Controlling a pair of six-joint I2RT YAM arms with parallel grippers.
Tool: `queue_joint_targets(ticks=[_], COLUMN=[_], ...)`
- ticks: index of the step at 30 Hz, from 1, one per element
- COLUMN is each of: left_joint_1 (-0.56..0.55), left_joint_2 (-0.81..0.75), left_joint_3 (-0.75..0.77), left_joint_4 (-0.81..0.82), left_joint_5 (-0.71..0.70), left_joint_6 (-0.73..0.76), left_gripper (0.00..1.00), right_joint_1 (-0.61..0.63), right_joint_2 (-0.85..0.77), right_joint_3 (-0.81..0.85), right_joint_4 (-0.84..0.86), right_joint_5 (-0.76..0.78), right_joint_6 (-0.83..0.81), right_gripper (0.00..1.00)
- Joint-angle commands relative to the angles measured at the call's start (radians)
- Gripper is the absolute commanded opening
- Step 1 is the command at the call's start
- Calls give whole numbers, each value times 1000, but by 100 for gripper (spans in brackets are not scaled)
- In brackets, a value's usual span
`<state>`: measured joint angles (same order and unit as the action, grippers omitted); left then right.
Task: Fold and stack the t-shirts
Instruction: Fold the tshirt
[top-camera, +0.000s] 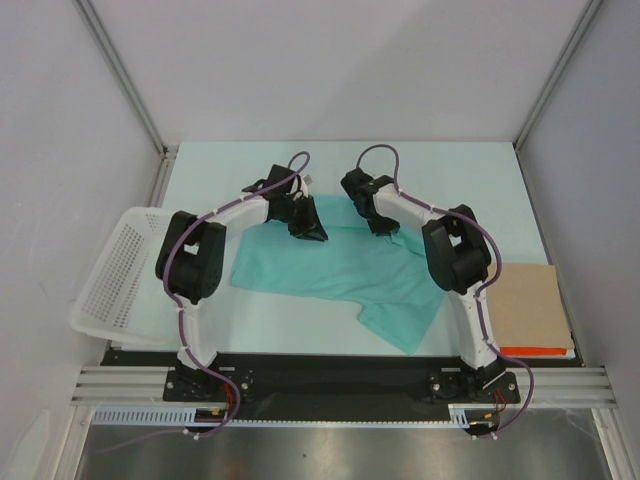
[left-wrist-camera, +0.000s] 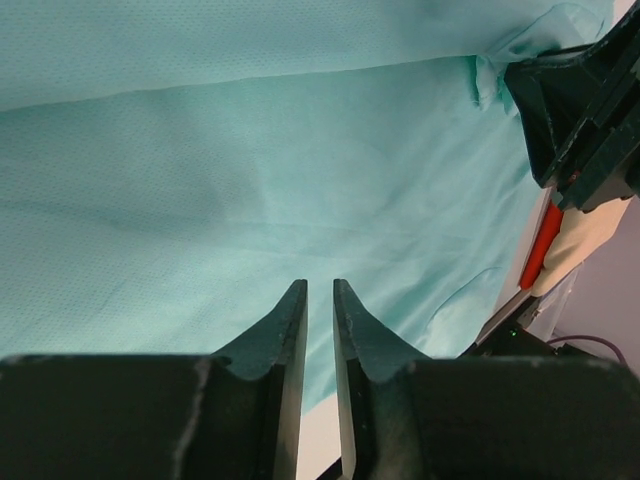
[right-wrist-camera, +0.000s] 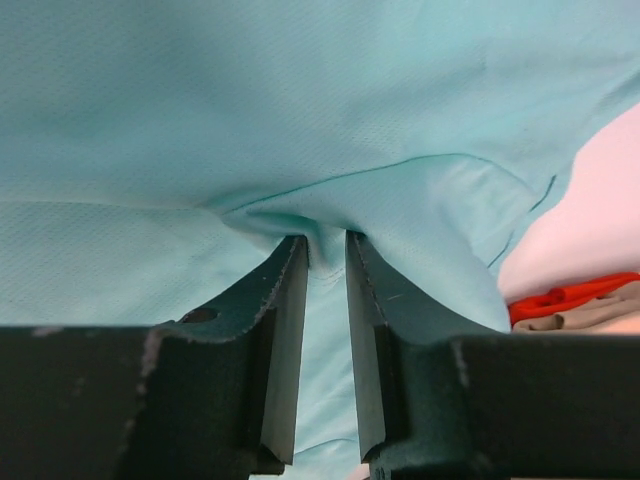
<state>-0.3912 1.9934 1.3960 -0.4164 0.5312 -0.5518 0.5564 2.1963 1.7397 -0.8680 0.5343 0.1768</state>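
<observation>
A teal t-shirt (top-camera: 340, 265) lies spread and rumpled across the middle of the table, one corner trailing toward the near right. Both grippers are over it, in from its far edge. My left gripper (top-camera: 308, 230) hovers over the cloth (left-wrist-camera: 250, 180). Its jaws (left-wrist-camera: 320, 285) stand a narrow gap apart and hold nothing. My right gripper (top-camera: 380, 228) has a small raised fold of the shirt (right-wrist-camera: 300, 100) pinched between its fingertips (right-wrist-camera: 326, 240). The cloth puckers toward them. The right gripper's black body (left-wrist-camera: 580, 110) shows at the right of the left wrist view.
A white mesh basket (top-camera: 115, 270) hangs off the table's left edge. A brown cardboard sheet (top-camera: 530, 305) lies at the right edge, with a red strip (top-camera: 535, 351) along its near side. Grey walls enclose the table.
</observation>
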Motion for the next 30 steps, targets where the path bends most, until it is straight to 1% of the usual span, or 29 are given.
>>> queue_joint_targets(ticks=[1, 2, 4, 5, 6, 8, 9, 10, 11, 12, 16, 19, 21, 24, 28, 30], left_joint_1=[8, 6, -8, -17, -26, -60, -73, -102, -119, -135, -202, -219, -219, -216, -209, -192], left_joint_2=[-39, -35, -21, -6, 5, 37, 50, 62, 79, 108, 180, 215, 223, 219, 212, 194], left_joint_3=[-3, -6, -17, -20, -22, -37, -40, -35, -26, -14, 46, 70, 81, 98, 136, 136], left_joint_4=[39, 53, 134, 163, 230, 321, 412, 473, 507, 552, 645, 663, 640, 588, 499, 447], left_joint_5=[36, 50, 124, 142, 191, 239, 263, 289, 299, 303, 299, 288, 273, 243, 225, 213], left_joint_6=[29, 23, -3, -16, -52, -108, -170, -197, -221, -256, -348, -385, -385, -360, -312, -277], left_gripper=[21, 23, 26, 30, 31, 37, 40, 41, 45, 46, 46, 43, 40, 40, 40, 39], right_joint_1=[-3, -6, -12, -15, -19, -29, -33, -45, -53, -61, -102, -127, -162, -207, -225, -222], right_joint_2=[-3, 0, 11, 23, 29, 36, 33, 26, 20, 7, -16, -61, -78, -89, -47, -32], right_joint_3=[52, 55, 66, 78, 84, 112, 119, 123, 124, 121, 119, 84, 69, 55, 124, 168], right_joint_4=[-8, -6, -8, -11, -15, -23, -28, -34, -34, -34, -63, -54, -43, -26, -46, -54], right_joint_5=[86, 70, 67, 64, 64, 53, 47, 38, 18, 9, -63, -71, -74, -91, -117, -157], right_joint_6=[-33, -33, -30, -31, -31, -28, -25, -23, -22, -16, -8, -17, -16, -14, -4, 1], right_gripper=[27, 27, 28, 28, 28, 29, 30, 31, 31, 32, 39, 43, 44, 44, 45, 45])
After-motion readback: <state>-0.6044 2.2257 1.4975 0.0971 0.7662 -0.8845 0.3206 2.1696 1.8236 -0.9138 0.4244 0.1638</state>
